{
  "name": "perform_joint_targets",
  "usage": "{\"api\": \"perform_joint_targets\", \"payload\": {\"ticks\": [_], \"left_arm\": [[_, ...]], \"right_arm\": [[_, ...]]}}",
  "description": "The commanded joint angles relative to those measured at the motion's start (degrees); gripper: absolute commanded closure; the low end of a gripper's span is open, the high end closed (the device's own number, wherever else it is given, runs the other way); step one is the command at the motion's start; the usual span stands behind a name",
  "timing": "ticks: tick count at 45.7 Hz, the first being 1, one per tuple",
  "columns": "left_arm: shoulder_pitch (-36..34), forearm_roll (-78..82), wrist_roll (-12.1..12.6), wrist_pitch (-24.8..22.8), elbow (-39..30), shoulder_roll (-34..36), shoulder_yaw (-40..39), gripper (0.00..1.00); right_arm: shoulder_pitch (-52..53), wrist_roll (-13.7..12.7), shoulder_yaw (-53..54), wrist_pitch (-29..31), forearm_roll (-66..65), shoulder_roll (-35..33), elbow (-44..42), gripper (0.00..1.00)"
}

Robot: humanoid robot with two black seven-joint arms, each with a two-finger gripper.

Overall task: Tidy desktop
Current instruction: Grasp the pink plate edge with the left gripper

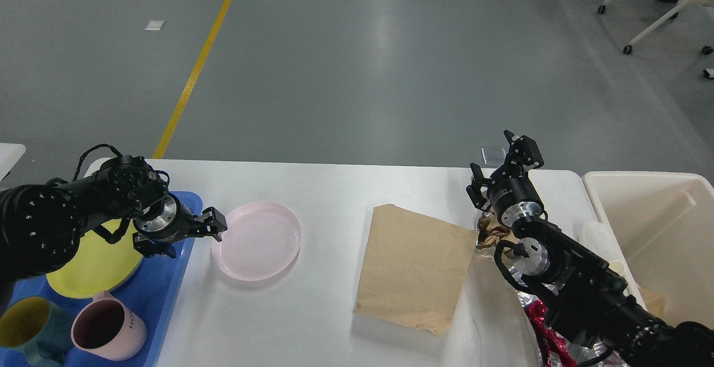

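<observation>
A: Desktop (334,311) is the wide white tabletop that fills the lower part of the head view, with rounded far corners and grey floor behind it. What lies on it at the left?

B: At the left end a blue tray (167,294) rests on it. On the tray I see a yellow plate (95,269), a pink mug (109,328) and a dark teal mug (28,328), the two mugs side by side at the near edge.

A: And the left gripper?

B: The left gripper (187,236) is low over the right edge of the tray, its fingers spread apart and holding nothing. One finger tip is just beside the left rim of the pink plate (256,240), which lies on the bare tabletop next to the tray. I cannot tell if it touches the rim.

A: What is in the middle and at the right?

B: A flat brown paper bag (415,269) lies right of the pink plate. Its far right corner meets some crumpled brown paper (491,233). The right gripper (502,169) is raised above that paper, its two fingers parted and empty. Near the right arm lies shiny red and silver wrapping (538,322). Beside the right end stands a cream bin (647,180)
</observation>
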Motion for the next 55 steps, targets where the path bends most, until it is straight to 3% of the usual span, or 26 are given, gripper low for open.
{"api": "perform_joint_targets", "payload": {"ticks": [1,40,47,55], "left_arm": [[0.4,0.0,0.0,-0.1,-0.1,-0.1,-1.5,0.05],[3.6,-0.1,-0.1,2.6,0.1,-1.2,-5.5,0.07],[3.6,-0.1,-0.1,2.4,0.1,-1.2,-5.5,0.14],[3.7,0.0,0.0,0.4,0.1,-1.1,-5.5,0.39]], "right_arm": [[0.0,-0.1,0.0,0.0,0.0,0.0,0.0,0.0],[0.0,0.0,0.0,0.0,0.0,0.0,0.0,0.0],[0.0,0.0,0.1,0.0,0.0,0.0,0.0,0.0],[0.1,-0.1,0.0,0.0,0.0,0.0,0.0,0.0]]}}
